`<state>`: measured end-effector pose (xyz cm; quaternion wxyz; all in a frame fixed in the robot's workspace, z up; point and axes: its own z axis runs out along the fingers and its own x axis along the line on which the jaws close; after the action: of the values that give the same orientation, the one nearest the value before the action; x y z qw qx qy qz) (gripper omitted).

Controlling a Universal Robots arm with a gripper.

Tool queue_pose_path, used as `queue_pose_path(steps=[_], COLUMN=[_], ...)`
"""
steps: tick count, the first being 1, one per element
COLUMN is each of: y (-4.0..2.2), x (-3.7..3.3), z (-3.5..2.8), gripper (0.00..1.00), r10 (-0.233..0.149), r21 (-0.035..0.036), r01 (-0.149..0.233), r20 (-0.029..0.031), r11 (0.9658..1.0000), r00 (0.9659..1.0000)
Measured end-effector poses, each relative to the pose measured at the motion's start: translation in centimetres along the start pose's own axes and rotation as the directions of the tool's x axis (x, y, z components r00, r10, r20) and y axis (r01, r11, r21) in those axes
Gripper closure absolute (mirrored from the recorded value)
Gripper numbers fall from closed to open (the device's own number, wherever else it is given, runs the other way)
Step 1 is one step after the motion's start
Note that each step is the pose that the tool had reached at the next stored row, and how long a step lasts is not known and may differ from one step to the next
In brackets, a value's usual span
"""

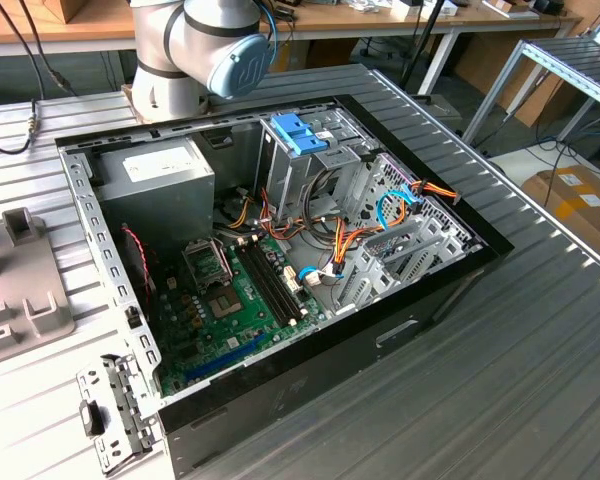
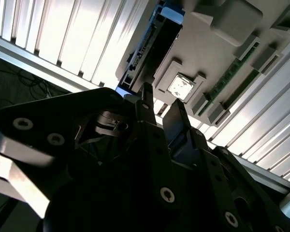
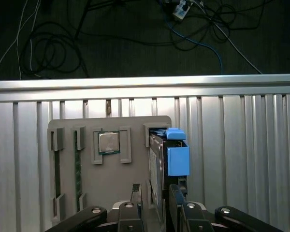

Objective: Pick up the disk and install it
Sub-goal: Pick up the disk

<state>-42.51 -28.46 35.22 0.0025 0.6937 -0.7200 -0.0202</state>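
- First wrist view: end effector (image 3: 156,191) spread, fingers either side of the disk (image 3: 159,159), which stands on edge in a grey holder (image 3: 116,183) on the ribbed tabletop (image 3: 241,145).
- Exterior view: open computer case (image 1: 280,250) with drive bays, close beside that holder.

The arm (image 1: 195,50) is standing at its base; the gripper (image 3: 155,198) is pointing downward, holding its fingers (image 3: 177,195) parted.

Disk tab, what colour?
Bright blue. The tab sits on the disk; it shows best in the first wrist view.
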Motion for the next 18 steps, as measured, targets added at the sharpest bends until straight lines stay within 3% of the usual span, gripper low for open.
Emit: queue_pose_path(steps=[18], y=[0.02], x=[-0.60], z=[0.02], gripper=[0.64], r10=[0.000], r21=[0.0000], r01=[0.000], r20=[0.0000], r11=[1.0000], r00=[1.0000])
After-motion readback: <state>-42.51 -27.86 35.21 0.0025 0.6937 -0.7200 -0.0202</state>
